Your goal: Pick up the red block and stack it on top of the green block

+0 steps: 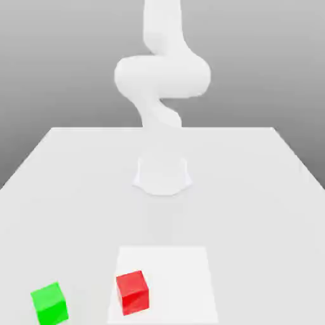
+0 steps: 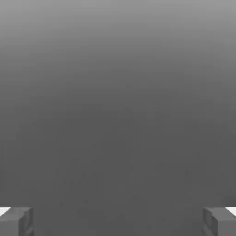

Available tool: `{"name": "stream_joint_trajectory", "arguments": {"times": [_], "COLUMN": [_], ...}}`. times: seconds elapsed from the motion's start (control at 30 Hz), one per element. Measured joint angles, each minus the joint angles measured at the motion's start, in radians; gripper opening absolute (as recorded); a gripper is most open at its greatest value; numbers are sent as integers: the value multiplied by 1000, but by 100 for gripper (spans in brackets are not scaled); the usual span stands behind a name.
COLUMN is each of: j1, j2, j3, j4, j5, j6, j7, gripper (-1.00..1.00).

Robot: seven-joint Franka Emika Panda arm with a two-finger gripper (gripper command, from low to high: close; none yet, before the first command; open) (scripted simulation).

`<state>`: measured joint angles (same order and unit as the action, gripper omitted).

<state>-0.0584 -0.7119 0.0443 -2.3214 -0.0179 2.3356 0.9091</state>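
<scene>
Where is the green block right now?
In the exterior view the green block sits on the table's near left corner, left of the red block, not touching.

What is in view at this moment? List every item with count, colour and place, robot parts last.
red block: one, red, on the table near the front edge, on a brighter white patch, apart from the green block.
green block: one, green, on the table toward the exterior view's left of the red block, not touching it.
table: one, white, under both blocks and the robot's base.
bright patch: one, brighter white rectangle on the table, under the red block.
arm: one, white, rising from a round base at the table's middle, away from both blocks.
gripper: one, grey fingers far apart, open, nothing between them, seen against a plain grey background.
</scene>
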Motion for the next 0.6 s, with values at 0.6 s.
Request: {"name": "stream_joint_trajectory", "arguments": {"times": [0.6], "j1": [-268], "j2": [638], "j3": [164], "j4": [-154], "j5": [-154], "j6": [255], "j7": [804], "gripper": [0]}}
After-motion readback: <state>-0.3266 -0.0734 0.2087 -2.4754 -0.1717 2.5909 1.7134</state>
